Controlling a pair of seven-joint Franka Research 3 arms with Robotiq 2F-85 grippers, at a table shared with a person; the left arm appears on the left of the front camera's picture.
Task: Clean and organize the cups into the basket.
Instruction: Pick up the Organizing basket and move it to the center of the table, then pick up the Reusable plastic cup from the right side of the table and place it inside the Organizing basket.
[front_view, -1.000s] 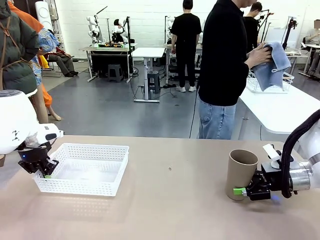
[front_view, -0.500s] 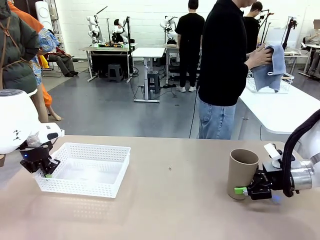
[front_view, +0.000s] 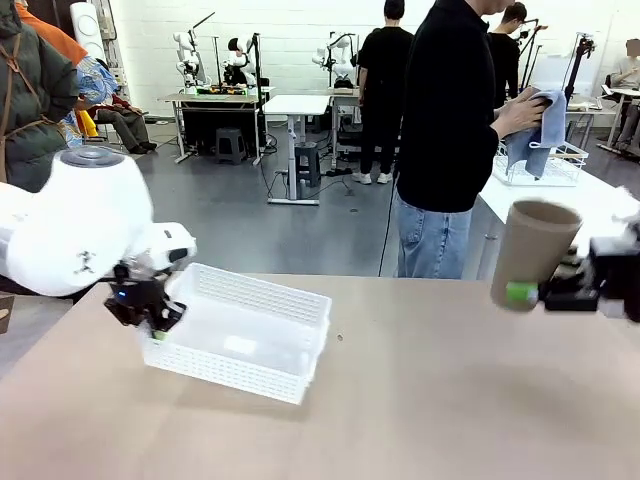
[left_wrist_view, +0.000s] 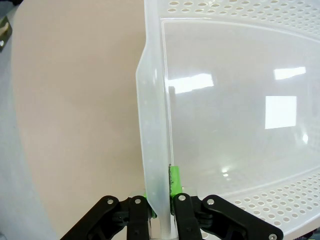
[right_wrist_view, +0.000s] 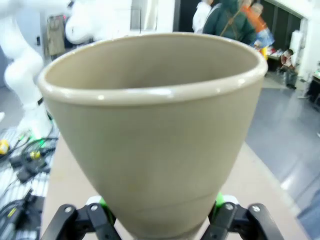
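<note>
Beige table (front_view: 400, 410) fills the front view, with a person (front_view: 450, 130) in a black top beyond the far edge, well to the right of the basket, rubbing a blue cloth (front_view: 542, 125). The basket (front_view: 245, 335) sits tilted, its gripped end higher. The left gripper (front_view: 155, 325) is clamped tight on that end's wall. Well to the right of the basket, the right gripper (front_view: 530, 293) holds the tan cup (front_view: 533, 255) upright, clear of the table.

From the left wrist, the basket's thin side wall (left_wrist_view: 155, 125) runs up between the jaws of the left gripper (left_wrist_view: 161, 200), pinched hard, with bare table (left_wrist_view: 75, 100) beside it.

From the right wrist, the tan cup (right_wrist_view: 155, 140) stands mouth-up, the right gripper (right_wrist_view: 157, 210) spread wide around its lower part.
</note>
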